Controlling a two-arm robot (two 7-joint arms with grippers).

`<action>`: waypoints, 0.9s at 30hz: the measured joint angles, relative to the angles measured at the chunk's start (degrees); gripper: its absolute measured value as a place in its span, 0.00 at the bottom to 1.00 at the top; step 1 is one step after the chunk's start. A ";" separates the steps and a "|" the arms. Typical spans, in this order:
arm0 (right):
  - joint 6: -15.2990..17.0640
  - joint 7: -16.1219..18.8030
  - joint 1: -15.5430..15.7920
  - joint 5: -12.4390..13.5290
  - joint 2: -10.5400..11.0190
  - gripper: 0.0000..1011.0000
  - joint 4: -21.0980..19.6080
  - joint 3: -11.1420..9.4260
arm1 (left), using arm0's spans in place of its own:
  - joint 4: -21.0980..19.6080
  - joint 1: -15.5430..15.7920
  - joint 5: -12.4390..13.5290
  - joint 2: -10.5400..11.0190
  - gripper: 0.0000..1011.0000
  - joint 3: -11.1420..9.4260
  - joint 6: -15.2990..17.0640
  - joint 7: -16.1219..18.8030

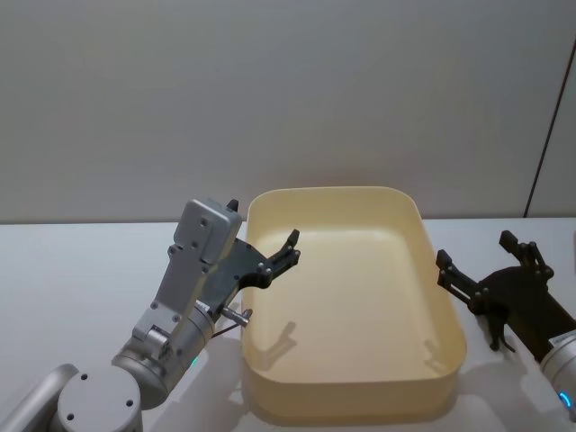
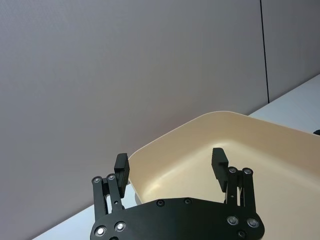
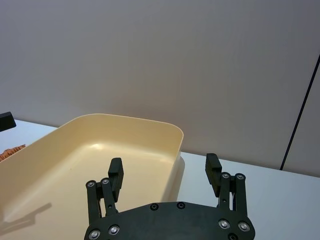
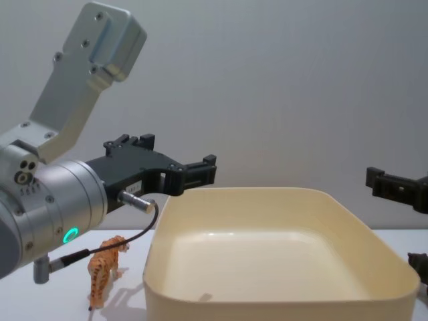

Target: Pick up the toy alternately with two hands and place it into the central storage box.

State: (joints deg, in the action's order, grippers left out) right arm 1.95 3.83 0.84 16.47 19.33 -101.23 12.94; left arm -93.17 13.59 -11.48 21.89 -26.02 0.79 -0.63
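Left gripper [image 1: 262,221] and right gripper [image 1: 475,249] both gape wide, holding nothing, either side of the central storage box [image 1: 342,400].
The left gripper hangs over the box's left rim, and the right gripper hovers just outside its right wall. The cream box sits on the white bench [image 1: 72,270], its floor bare. An orange toy tiger [image 4: 103,267] stands on the bench beside the box's left wall.

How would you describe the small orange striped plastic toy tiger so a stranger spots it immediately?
Find the large cream-yellow plastic tub in the middle of the white table; the black left gripper hangs open over its left wall. On the table just outside that wall stands the orange striped toy tiger, the one orange thing beside pale and black neighbours.
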 joint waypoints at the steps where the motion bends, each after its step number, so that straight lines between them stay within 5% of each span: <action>1: 0.00 0.00 0.00 0.00 0.00 0.99 0.00 0.00 | 0.00 0.00 0.00 0.00 0.99 0.00 0.00 0.00; 27: 0.00 0.00 0.00 0.00 0.00 0.99 0.00 0.00 | 0.00 0.00 0.00 0.00 0.99 0.00 0.00 0.00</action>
State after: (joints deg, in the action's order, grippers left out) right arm 1.95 3.83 0.84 16.47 19.33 -101.23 12.94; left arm -93.17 13.59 -11.48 21.89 -26.02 0.79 -0.63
